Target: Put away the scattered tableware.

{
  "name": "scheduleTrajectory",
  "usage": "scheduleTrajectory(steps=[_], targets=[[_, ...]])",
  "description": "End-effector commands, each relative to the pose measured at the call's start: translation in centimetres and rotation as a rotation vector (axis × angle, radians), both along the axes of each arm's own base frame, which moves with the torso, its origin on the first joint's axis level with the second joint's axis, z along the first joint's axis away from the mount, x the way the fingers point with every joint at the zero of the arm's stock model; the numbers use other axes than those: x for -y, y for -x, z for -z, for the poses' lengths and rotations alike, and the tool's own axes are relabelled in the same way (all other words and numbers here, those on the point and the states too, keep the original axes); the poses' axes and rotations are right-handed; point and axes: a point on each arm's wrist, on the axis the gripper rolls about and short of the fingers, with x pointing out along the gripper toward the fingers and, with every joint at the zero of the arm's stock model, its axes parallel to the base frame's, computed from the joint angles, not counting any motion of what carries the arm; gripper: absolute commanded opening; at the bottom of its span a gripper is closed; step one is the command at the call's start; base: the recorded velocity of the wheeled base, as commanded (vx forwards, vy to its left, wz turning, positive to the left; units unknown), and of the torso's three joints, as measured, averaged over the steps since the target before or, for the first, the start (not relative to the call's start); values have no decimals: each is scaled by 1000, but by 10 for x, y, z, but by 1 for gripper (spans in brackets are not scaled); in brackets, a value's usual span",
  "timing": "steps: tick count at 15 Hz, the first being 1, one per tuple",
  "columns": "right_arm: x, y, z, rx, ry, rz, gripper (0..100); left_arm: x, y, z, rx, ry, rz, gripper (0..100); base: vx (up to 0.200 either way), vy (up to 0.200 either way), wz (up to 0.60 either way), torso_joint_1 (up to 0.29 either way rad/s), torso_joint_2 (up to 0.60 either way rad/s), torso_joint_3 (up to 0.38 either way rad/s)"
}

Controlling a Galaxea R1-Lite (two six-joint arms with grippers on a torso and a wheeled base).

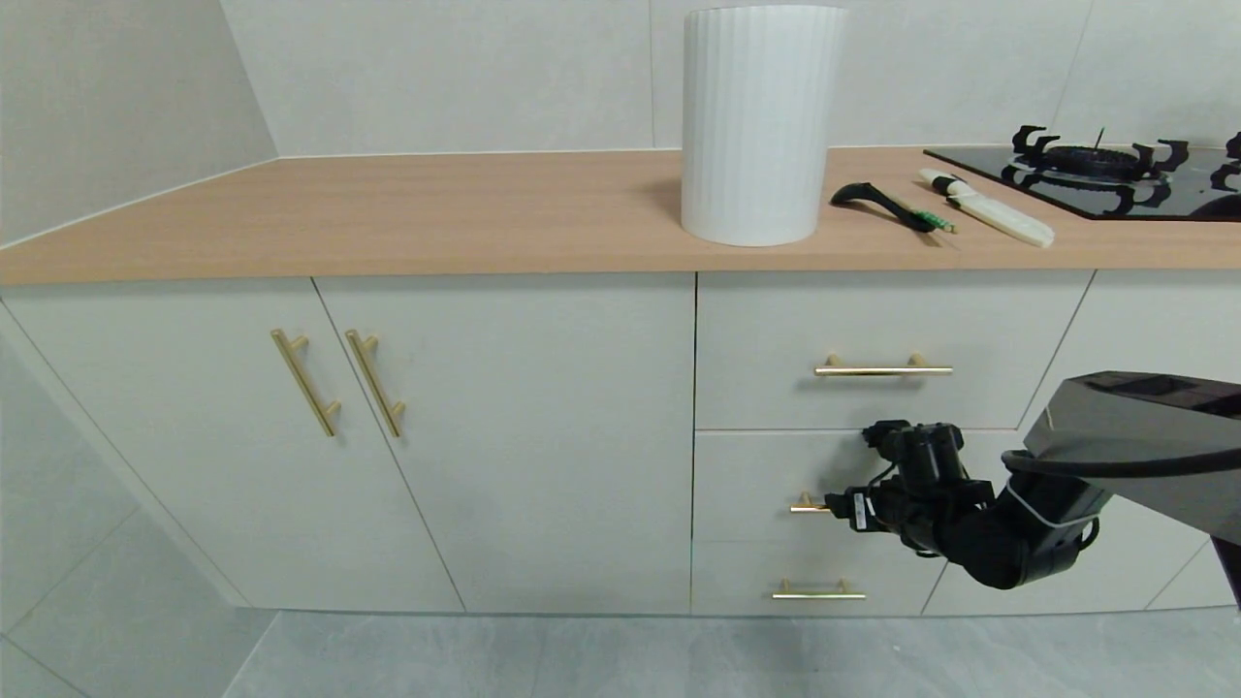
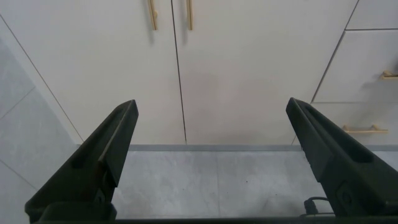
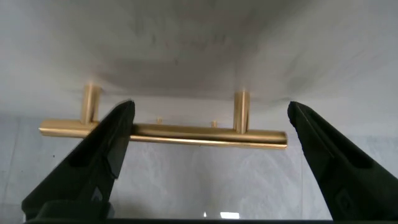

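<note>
Looking across the upper half of the frame, you are seeing the wooden table [image 1: 388, 213] carrying everything that is waiting to be stored. Standing at its upper centre is the tall white ribbed holder [image 1: 756, 126], probably sitting upright so that utensils can drop in from above. Below it, toward the lower right, the middle drawer [image 1: 747, 465] is sitting closed. Your right tool [image 3: 209, 112] is hovering at that drawer with its fingers spread apart, framing the brass handle [image 3: 186, 132] without clamping it, likely lining up for a pull. Your left tool [image 2: 211, 106] is outside the frame, fingers apart and holding nothing, probably parked out of the way. Lying loose at upper right, near the holder, are the white knife [image 1: 989, 208] and the black-handled utensil [image 1: 887, 206], the tableware you are tidying.
</note>
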Motion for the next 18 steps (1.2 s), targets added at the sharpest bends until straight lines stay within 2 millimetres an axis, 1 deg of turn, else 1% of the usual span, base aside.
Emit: scheduleTrajectory(steps=[1, 8, 10, 13, 15, 17, 18], targets=[[0, 1, 3, -10, 3, -1, 100, 0, 0, 0, -1, 0, -1, 100, 0, 0, 0, 0, 0, 0], [-2, 6, 2, -41, 12, -12, 100, 0, 0, 0, -1, 0, -1, 100, 0, 0, 0, 0, 0, 0], [-2, 8, -2, -51, 15, -12, 100, 0, 0, 0, -1, 0, -1, 100, 0, 0, 0, 0, 0, 0], [0, 15, -11, -102, 21, -21, 100, 0, 0, 0, -1, 0, -1, 100, 0, 0, 0, 0, 0, 0], [1, 22, -21, -144, 34, -29, 100, 0, 0, 0, -1, 0, -1, 100, 0, 0, 0, 0, 0, 0], [-1, 31, -38, -169, 18, -64, 100, 0, 0, 0, -1, 0, -1, 100, 0, 0, 0, 0, 0, 0], [-2, 39, -48, -192, 15, -81, 100, 0, 0, 0, -1, 0, -1, 100, 0, 0, 0, 0, 0, 0]])
